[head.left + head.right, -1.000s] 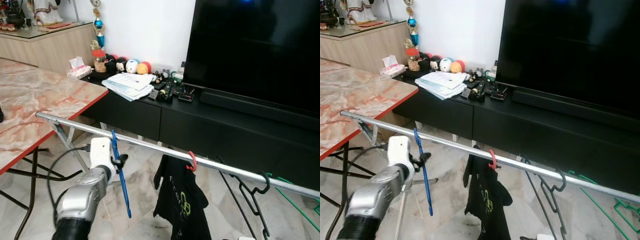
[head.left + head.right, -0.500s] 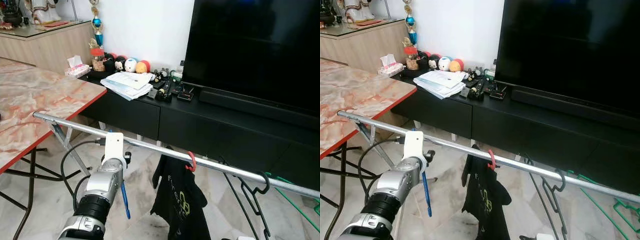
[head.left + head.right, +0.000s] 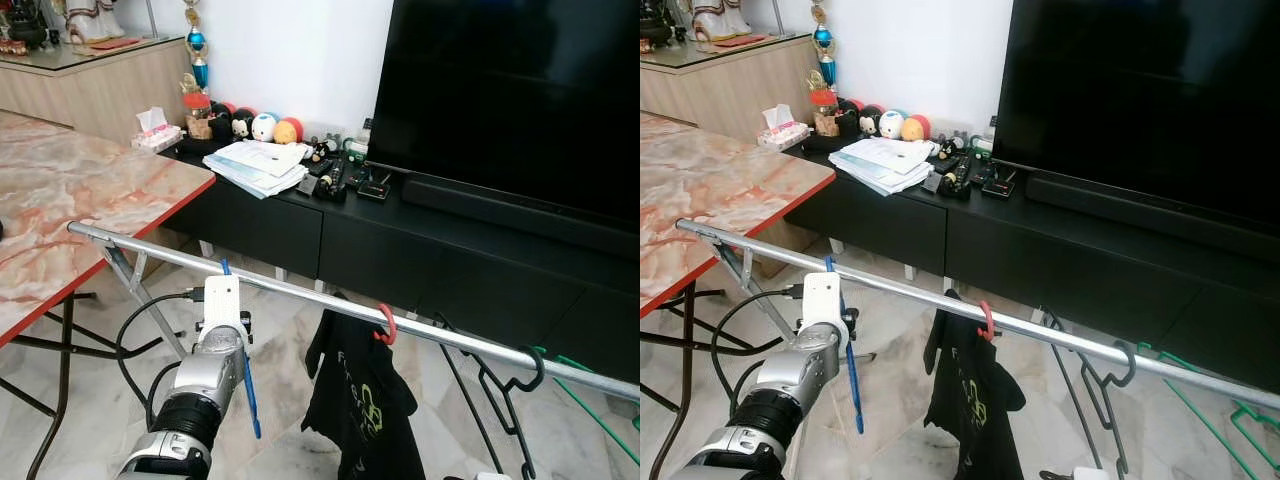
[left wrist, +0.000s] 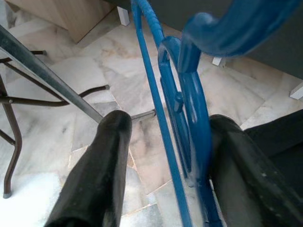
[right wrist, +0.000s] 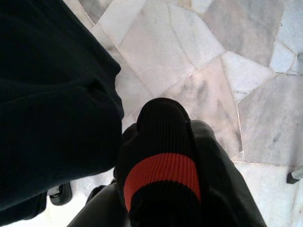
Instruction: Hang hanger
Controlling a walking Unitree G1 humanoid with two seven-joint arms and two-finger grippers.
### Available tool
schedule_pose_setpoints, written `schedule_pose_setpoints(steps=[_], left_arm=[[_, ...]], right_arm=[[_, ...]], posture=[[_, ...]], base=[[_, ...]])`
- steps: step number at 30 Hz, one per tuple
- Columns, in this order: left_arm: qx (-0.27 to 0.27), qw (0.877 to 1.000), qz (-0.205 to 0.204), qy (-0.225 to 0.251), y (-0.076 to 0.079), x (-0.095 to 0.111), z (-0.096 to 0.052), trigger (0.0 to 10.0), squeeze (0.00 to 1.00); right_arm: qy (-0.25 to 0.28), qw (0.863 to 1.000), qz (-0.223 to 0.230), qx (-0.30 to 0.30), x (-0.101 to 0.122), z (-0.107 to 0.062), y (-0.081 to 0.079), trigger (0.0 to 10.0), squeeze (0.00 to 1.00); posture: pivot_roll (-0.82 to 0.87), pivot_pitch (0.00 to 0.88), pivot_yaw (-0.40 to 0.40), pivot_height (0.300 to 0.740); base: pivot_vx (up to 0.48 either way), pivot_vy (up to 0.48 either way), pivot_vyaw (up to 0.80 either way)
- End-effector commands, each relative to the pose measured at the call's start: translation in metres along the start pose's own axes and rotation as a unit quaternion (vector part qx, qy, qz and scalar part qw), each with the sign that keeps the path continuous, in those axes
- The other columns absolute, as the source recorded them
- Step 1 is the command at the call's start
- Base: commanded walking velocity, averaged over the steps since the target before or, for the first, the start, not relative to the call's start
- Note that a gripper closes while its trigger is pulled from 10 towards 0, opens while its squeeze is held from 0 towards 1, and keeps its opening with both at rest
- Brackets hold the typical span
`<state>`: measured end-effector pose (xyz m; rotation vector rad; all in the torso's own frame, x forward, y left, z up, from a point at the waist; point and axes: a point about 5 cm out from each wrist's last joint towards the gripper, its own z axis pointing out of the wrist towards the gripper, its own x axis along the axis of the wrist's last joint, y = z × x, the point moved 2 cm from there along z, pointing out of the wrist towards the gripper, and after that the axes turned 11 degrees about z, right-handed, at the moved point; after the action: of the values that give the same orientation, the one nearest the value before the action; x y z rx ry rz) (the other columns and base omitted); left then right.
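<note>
Lowering my left gripper (image 4: 163,156), fingers spread either side of the blue hanger (image 3: 240,350), whose hook sits at the silver rail (image 3: 300,292). My right gripper (image 5: 161,156) is clamped on a black sock with a red band (image 5: 161,179). Farther right, a black shirt (image 3: 362,400) hangs before the television (image 3: 510,100).

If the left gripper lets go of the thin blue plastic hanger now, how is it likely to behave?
The thin blue plastic hanger looks light and stiff. Its hook sits at the silver metal rail, so it would probably hang and swing. The left gripper has fingers wider than the frame; it may pivot.
</note>
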<state>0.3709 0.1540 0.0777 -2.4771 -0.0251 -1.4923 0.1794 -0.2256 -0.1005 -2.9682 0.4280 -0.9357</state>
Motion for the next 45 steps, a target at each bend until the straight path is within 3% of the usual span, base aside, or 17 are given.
schedule_pose_setpoints(steps=[1,29,43,45], left_arm=[[0.005,1.0,-0.001,0.003,0.0,0.004,0.002,0.0,0.0],[-0.031,1.0,0.005,0.003,0.011,-0.002,0.002,0.0,0.0],[-0.018,0.998,0.045,0.034,-0.008,-0.008,-0.001,0.0,0.0],[-0.023,0.996,0.06,0.064,-0.012,-0.005,-0.005,0.0,0.0]], right_arm=[[0.005,1.0,0.003,-0.001,0.004,0.0,0.001,10.0,0.0],[0.004,1.0,0.004,-0.001,0.003,0.0,0.001,10.0,0.0],[0.004,1.0,0.004,-0.001,0.002,0.0,0.002,10.0,0.0],[0.004,1.0,0.004,-0.001,0.002,0.0,0.002,10.0,0.0]], posture=[[0.07,0.0,-0.033,0.74],[0.06,0.0,-0.03,0.74],[0.08,0.0,-0.034,0.74],[0.08,0.0,-0.035,0.74]], base=[[0.0,0.0,0.0],[0.0,0.0,0.0],[0.0,0.0,0.0],[0.0,0.0,0.0]])
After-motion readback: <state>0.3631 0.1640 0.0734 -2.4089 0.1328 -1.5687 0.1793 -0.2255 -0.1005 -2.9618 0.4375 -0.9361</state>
